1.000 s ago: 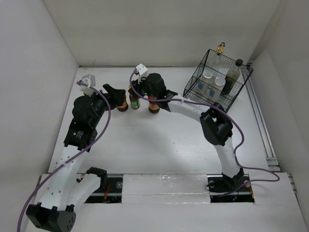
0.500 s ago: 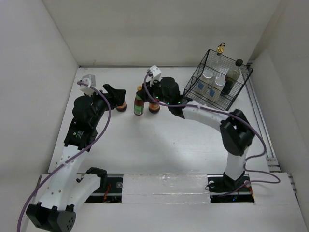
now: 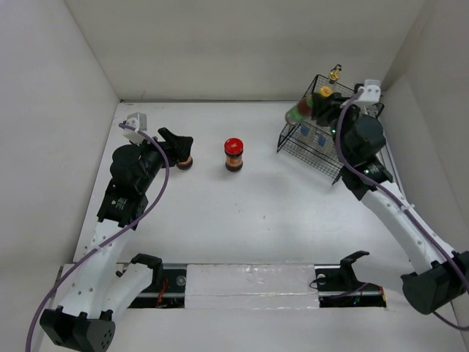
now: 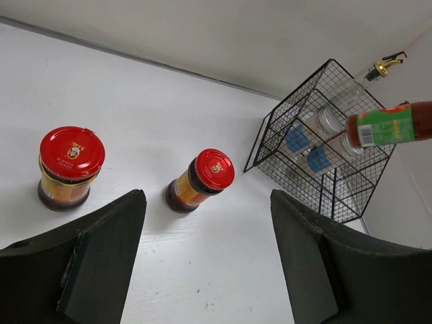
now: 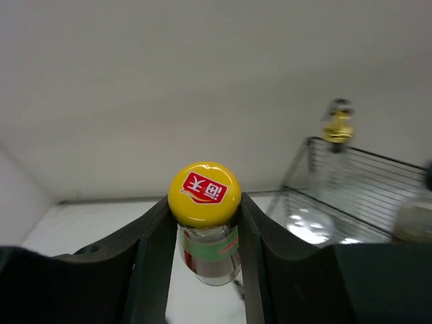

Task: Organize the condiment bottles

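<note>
Right hand (image 5: 204, 226), clenched on the neck of the yellow-capped bottle (image 5: 204, 192) just under its cap, one finger on each side of the glass. The bottle, red-filled with a green label, is held tilted well off upright, in the air over the left rim of the black wire basket (image 3: 308, 150). Inside the basket: two blue-labelled shakers (image 4: 297, 138) side by side and a clear gold-capped bottle (image 4: 383, 66) at the far corner. Left hand (image 4: 206, 260), released, jaws wide apart, high over the tabletop (image 3: 242, 220) at the left. Two red-lidded jars stand upright on the tabletop: the nearer jar (image 4: 70, 165) just beyond the left hand's fingers, the farther jar (image 4: 202, 179) between the left hand and the basket.
</note>
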### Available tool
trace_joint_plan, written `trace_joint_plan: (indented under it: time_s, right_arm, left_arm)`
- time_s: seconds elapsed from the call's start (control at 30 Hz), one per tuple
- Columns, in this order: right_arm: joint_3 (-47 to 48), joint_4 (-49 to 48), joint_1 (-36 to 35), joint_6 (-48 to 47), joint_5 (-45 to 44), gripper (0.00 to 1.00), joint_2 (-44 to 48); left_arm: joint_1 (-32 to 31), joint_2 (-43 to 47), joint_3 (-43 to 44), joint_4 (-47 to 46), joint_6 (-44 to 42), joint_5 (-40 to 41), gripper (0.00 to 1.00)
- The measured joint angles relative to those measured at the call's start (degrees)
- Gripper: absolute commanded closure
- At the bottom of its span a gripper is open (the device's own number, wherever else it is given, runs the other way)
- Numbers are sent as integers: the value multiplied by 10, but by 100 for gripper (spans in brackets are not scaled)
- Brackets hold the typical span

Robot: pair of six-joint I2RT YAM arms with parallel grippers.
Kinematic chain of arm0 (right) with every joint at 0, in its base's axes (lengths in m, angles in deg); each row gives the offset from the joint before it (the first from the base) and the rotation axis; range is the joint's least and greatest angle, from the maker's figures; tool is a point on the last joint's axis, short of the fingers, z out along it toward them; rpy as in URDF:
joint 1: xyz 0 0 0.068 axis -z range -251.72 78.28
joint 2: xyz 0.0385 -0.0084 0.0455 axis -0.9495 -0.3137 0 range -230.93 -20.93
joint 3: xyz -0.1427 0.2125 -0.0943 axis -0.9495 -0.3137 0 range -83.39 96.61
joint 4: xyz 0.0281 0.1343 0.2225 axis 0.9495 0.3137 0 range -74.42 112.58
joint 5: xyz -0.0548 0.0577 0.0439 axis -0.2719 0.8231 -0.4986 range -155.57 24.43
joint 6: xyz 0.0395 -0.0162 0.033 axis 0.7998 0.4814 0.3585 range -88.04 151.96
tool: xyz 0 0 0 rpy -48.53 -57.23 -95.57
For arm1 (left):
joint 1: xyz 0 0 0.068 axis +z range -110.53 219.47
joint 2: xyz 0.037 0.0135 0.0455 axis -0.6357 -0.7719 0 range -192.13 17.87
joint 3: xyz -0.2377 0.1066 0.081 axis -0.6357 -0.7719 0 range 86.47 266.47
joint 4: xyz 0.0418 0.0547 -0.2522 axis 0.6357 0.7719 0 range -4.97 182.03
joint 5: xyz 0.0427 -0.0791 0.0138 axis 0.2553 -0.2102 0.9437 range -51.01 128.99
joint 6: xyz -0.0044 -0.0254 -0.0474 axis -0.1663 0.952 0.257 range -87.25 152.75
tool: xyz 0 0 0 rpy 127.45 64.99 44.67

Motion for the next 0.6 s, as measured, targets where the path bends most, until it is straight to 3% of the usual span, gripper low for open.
trace_joint_plan:
  time_s: [0.27,0.6]
  right_arm:
    - [-8,116,125,0,-112,81,42]
    - [0,172,221,3,-137,82,16]
  left_arm:
    - [0,-5,0,-1,0,-8,30]
    - [0,-17,0,-2,0,-9,30]
